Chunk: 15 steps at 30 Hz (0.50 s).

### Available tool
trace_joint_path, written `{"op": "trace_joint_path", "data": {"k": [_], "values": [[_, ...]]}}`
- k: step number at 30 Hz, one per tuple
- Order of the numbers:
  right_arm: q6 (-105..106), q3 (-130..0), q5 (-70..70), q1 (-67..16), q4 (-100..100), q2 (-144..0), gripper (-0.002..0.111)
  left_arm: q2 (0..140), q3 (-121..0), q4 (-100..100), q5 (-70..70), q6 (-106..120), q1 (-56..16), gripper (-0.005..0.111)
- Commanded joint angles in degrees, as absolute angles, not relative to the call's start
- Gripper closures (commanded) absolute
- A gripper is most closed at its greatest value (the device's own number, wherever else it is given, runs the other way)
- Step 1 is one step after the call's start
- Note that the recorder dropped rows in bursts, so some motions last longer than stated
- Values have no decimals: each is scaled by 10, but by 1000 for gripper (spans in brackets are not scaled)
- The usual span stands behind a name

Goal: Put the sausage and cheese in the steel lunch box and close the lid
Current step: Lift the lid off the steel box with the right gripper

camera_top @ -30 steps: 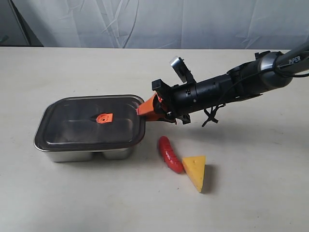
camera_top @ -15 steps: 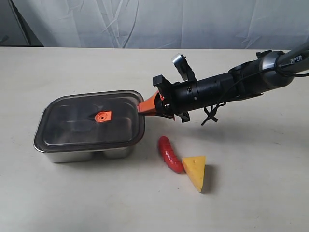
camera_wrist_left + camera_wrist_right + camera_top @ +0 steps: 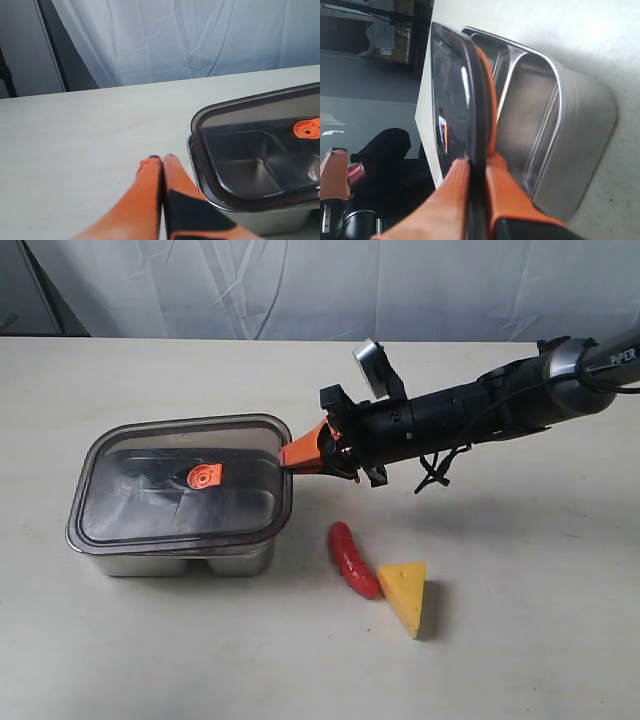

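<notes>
The dark translucent lid point(image 3: 150, 510) with its orange valve point(image 3: 205, 476) hovers tilted just above the steel lunch box point(image 3: 170, 562), its right edge raised. My right gripper point(image 3: 288, 457) is shut on that right edge; in the right wrist view its fingers point(image 3: 476, 162) pinch the lid point(image 3: 455, 90) over the box's compartments point(image 3: 570, 130). The red sausage point(image 3: 353, 560) and yellow cheese point(image 3: 405, 595) lie touching on the table, right of the box. My left gripper point(image 3: 161, 159) is shut on nothing, high beside the lid point(image 3: 250, 145); the exterior view does not show it.
A pale tabletop point(image 3: 520, 640) stretches in front and to the right. A white curtain point(image 3: 350, 280) hangs behind the table's far edge. The right arm point(image 3: 480, 410) stretches across the table behind the sausage and cheese.
The right gripper has risen slightly with the lid's right edge. The lid has come up off the box rim and shifted a little left. Sausage and cheese have not moved.
</notes>
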<state>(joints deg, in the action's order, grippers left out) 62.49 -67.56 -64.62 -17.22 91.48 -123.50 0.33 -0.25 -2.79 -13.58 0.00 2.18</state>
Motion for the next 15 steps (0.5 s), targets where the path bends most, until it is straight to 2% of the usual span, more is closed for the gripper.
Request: {"op": "trace_joint_path", "data": {"k": [1,11,15], "values": [[636,-678,-674,-154,912,-1217,109,0,0,-27,-136,0,23,106],[672,-678,-700,-88,999,-1167,109,0,0,-27,-136,0,23,106],[699,-678,-593,-38,994,-1112,109,0,0,-27,-136,0,23,106]]}}
